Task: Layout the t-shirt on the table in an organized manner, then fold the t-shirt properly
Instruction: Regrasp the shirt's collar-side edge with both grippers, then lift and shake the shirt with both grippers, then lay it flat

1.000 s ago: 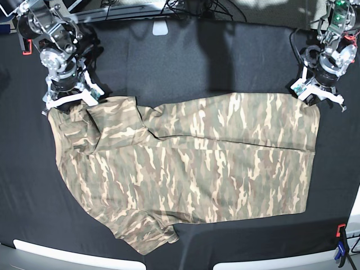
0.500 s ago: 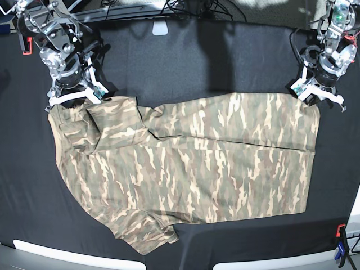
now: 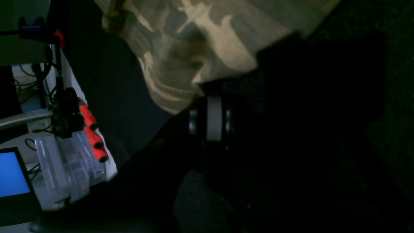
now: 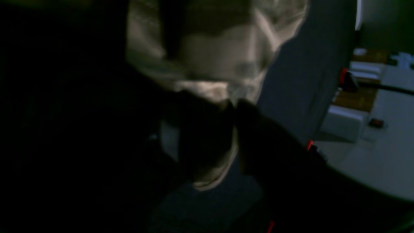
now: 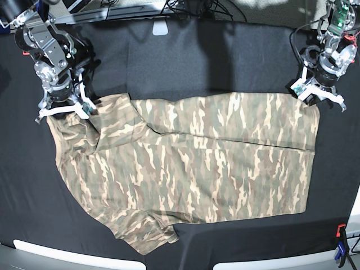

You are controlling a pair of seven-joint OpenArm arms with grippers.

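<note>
The camouflage t-shirt (image 5: 191,163) lies spread on the black table (image 5: 225,62), with a folded flap along its top left and a sleeve at the bottom left. My right gripper (image 5: 62,111) is at the shirt's top-left corner, closing on the cloth. In the right wrist view the cloth (image 4: 220,48) runs between the dark fingers (image 4: 207,136). My left gripper (image 5: 318,100) sits on the shirt's top-right corner, shut on the hem. In the left wrist view the corner (image 3: 194,42) ends at the finger (image 3: 213,119).
A red and blue clamp (image 5: 340,242) stands at the table's front right edge. Another red clamp (image 3: 92,132) and a blue screen (image 3: 13,174) are off the table's side. A white tag (image 5: 160,28) lies at the back edge. White strips (image 5: 73,256) line the front.
My right gripper has moved left and a little toward the front, shifting the shirt's top-left corner with it; the folded flap is still there. The left arm has not moved.
</note>
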